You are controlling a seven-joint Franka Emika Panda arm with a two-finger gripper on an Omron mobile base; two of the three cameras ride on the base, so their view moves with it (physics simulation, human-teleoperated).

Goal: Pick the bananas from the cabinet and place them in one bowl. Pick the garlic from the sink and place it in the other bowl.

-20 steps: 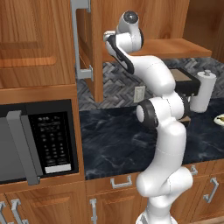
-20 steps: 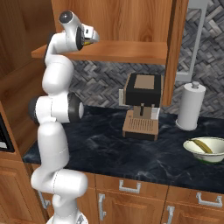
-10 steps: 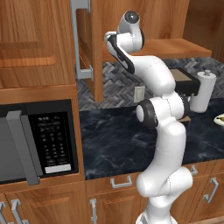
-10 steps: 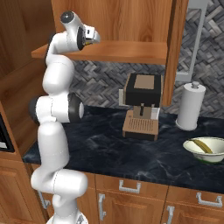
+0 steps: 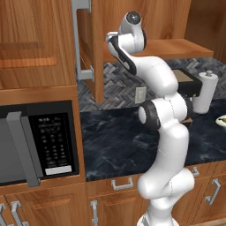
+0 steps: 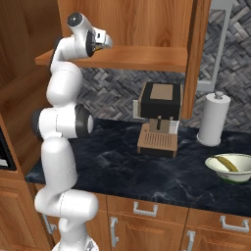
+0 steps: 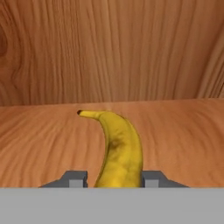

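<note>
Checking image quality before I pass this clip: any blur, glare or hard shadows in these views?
Hand view: sharp, evenly lit, banana between the claw tips, no cast shadow on the shelf. Left base view: crisp, soft sheen on the arm. Right base view: clear, faint shading under the bowl; no glare.
</note>
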